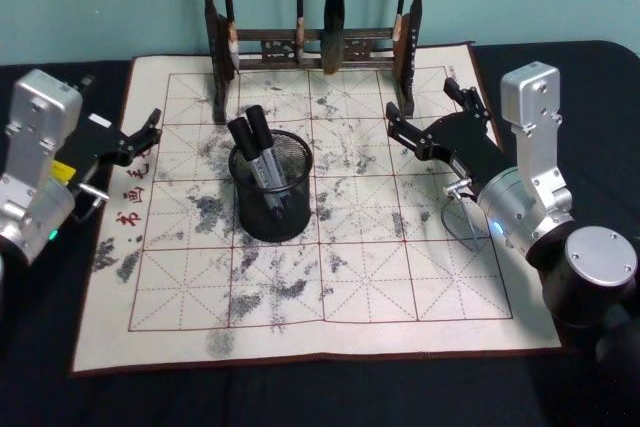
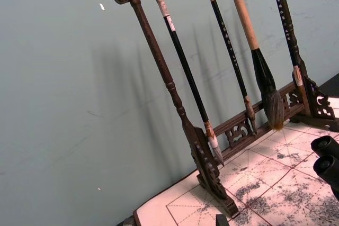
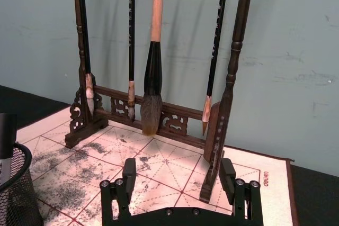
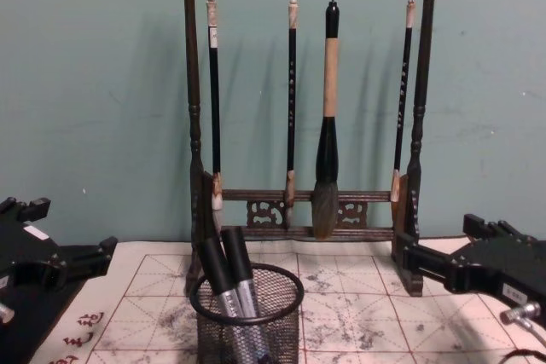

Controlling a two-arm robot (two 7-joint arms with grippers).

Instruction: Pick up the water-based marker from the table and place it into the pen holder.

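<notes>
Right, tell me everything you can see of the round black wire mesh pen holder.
The round black wire mesh pen holder is a small see-through cup with a thick black rim. It stands upright on the cream red-gridded calligraphy mat, near its middle, in front of the dark wooden brush rack. Two grey markers with black caps lean inside it, caps up above the rim, tilted toward the robot's left. The open left gripper and open right gripper sit apart on either side, neither touching it.
</notes>
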